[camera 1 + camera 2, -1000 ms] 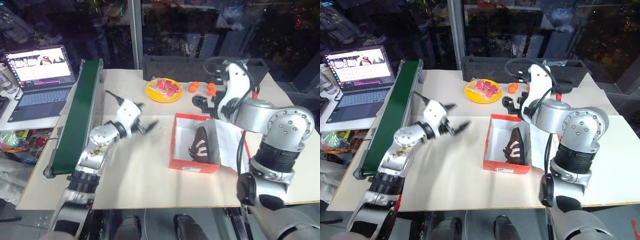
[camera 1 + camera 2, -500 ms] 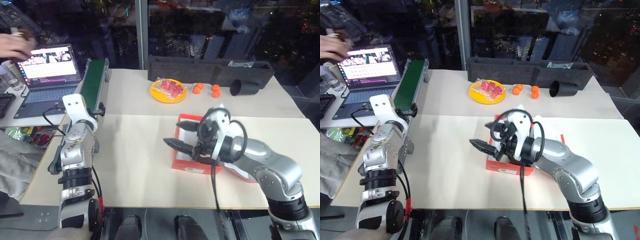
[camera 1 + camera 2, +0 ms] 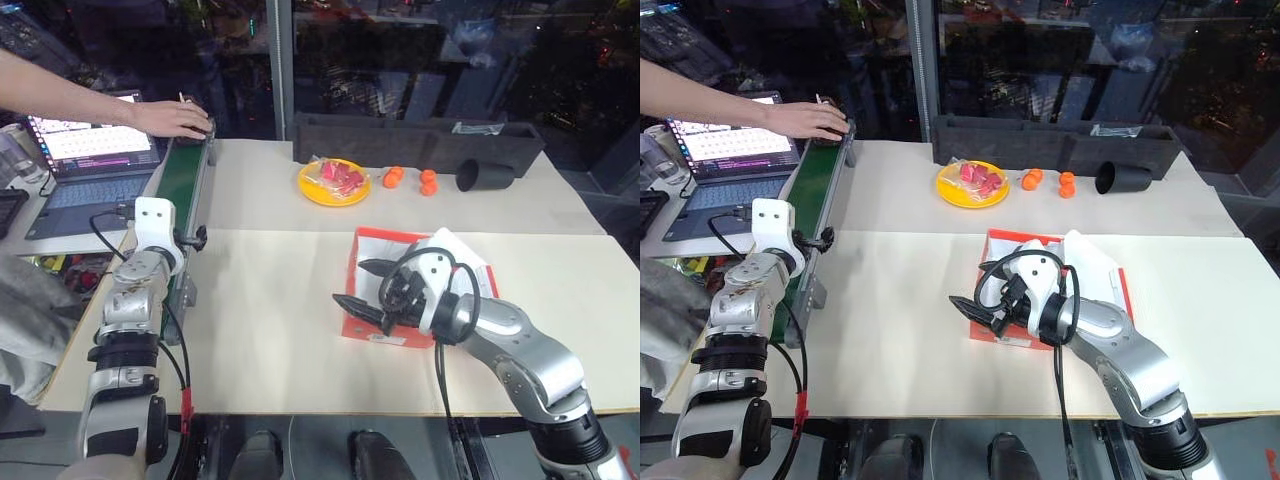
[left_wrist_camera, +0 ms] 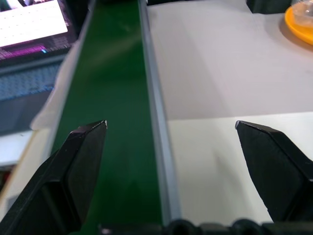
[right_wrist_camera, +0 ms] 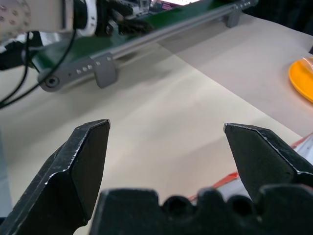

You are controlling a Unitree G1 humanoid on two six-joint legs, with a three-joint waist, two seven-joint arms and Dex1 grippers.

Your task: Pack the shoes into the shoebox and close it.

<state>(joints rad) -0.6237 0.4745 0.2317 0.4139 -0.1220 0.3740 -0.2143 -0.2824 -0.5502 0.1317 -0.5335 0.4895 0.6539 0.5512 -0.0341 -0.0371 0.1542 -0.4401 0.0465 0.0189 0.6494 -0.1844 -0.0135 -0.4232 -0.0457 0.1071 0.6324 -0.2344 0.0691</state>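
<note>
My right hand (image 3: 365,285), fingers wide and empty, hovers near frame centre over the left edge of the shoebox (image 3: 362,322); left hand far.

Spread tool (image 4: 171,126) over green conveyor (image 4: 112,122)

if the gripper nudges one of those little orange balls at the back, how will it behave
The orange balls look round and rest loose on the flat table, so one would probably roll away at a light touch. They seem small against the black cup, so likely light. The dark tray behind might stop one.
</note>
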